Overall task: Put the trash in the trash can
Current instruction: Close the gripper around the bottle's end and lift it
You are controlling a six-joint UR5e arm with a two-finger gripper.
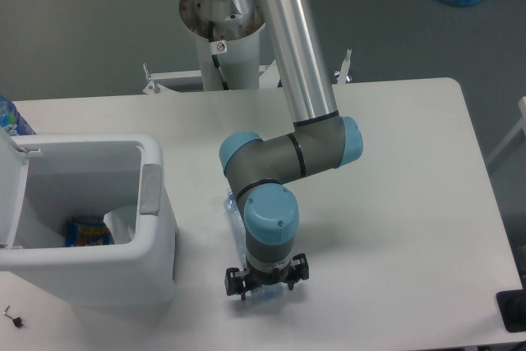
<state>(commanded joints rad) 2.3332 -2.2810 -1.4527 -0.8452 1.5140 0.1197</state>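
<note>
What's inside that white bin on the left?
Inside the trash can, a blue-yellow snack packet lies at the bottom beside something pale, perhaps a wrapper. The near wall hides the rest of the floor.

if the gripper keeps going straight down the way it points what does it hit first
Most likely the crushed clear bottle lying on the table: the gripper points straight down over the bottle's near end. The wrist hides the fingertips, so whether they already touch it cannot be told.
</note>
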